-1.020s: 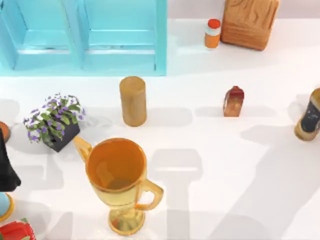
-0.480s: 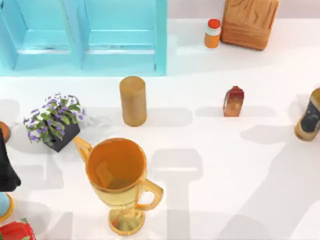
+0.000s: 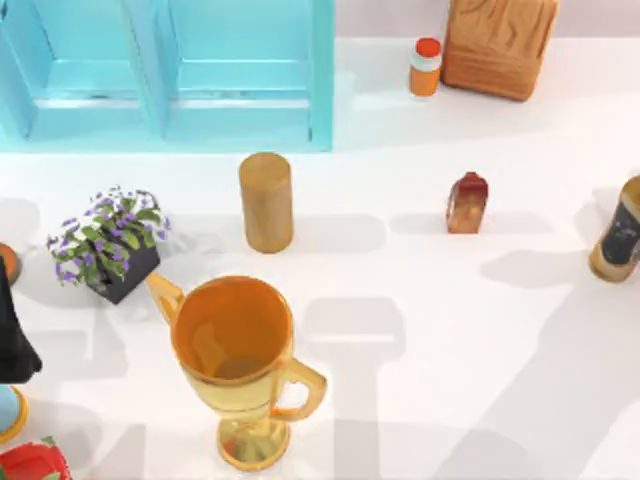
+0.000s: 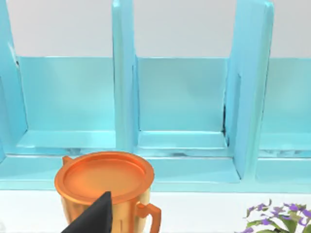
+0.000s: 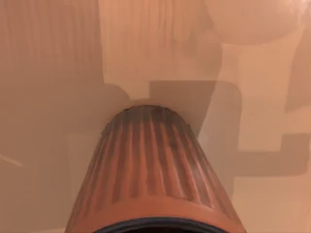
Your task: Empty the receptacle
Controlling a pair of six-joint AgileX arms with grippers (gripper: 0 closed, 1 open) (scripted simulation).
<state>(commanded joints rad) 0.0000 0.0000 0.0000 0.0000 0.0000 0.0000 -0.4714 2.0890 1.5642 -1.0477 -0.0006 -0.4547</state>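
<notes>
My left hand [image 4: 95, 217] shows as one dark tip, and I cannot tell how far open it is or whether it has hold of anything. Just ahead of it stands the orange cup [image 4: 103, 187], upright on the white bench [image 4: 204, 211], with a handle on each side; I cannot make out what is inside. Beyond the cup rises the blue shelf unit [image 4: 182, 102], its compartments facing my hand. Off to one side, about level with the cup, purple flowers [image 4: 279, 218] poke in.

Close under my right wrist a ribbed orange-brown cylinder [image 5: 153, 165] points away over the bench. Whether my right hand grips it, I cannot tell.

From above, the cup [image 3: 232, 345] stands near the flowers [image 3: 108, 243] and a wooden cylinder [image 3: 266, 200].
</notes>
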